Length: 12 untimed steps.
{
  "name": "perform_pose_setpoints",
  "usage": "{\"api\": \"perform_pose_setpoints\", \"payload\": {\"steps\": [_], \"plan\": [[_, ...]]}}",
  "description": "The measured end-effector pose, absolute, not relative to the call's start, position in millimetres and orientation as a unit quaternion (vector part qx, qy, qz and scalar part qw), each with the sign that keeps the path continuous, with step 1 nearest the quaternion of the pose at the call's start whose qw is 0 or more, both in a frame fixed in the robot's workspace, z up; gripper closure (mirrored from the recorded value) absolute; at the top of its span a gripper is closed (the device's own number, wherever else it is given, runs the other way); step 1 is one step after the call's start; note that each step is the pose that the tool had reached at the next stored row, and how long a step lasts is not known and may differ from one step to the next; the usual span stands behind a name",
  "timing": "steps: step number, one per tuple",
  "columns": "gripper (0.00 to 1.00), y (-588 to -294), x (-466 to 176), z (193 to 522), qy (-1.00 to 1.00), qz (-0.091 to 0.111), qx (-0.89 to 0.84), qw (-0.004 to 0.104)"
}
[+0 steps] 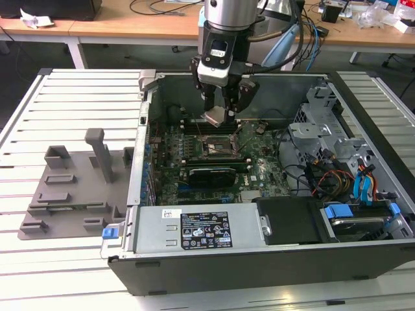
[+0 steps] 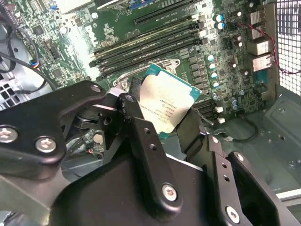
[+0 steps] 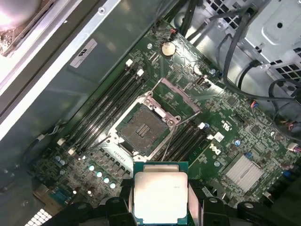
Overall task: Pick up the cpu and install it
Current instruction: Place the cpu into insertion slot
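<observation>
Two fingers (image 2: pixel 143 141) of the gripper (image 2: pixel 162 115) are clamped on opposite edges of the cpu (image 2: pixel 167 101). The edge grip probably keeps the pads off the contact side and leaves the underside free to seat. The cpu is in the air, lifted clear and touching nothing but the fingers. In the first wrist view the cpu (image 3: pixel 160 193) shows its pale metal top to the camera, so the contact side faces down toward the board. It's near square, so there's no real long axis. In the exterior view the chip (image 1: pixel 215 117) looks tipped rather than level, judged from its slanted outline. Below it, apart from it, sits the socket (image 3: pixel 141 127), bare. Its hold-down frame (image 3: pixel 178 94) is swung open, likely left that way to take the chip. The chip hangs above the socket (image 1: pixel 217 146) and a bit toward the back of the case, not yet lined up over it, by my read. Memory slots (image 3: pixel 101 106) flank the socket on the green board (image 3: pixel 235 122). All of this is inside an open computer case (image 1: pixel 194 259). Further off, toward the exterior view's left, a grey tray (image 1: pixel 71 194) with posts rests on the slatted table (image 1: pixel 65 91).
</observation>
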State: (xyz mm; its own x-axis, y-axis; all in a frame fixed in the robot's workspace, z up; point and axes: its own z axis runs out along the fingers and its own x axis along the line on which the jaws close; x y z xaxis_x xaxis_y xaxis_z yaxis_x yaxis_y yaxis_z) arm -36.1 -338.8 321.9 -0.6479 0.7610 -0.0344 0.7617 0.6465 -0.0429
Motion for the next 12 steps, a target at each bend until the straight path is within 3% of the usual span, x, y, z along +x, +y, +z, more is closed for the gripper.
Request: {"api": "perform_pose_setpoints", "payload": {"steps": [12], "plan": [[0.45,-338.8,-36.1,321.7,0.867,-0.028,0.498,0.005]]}}
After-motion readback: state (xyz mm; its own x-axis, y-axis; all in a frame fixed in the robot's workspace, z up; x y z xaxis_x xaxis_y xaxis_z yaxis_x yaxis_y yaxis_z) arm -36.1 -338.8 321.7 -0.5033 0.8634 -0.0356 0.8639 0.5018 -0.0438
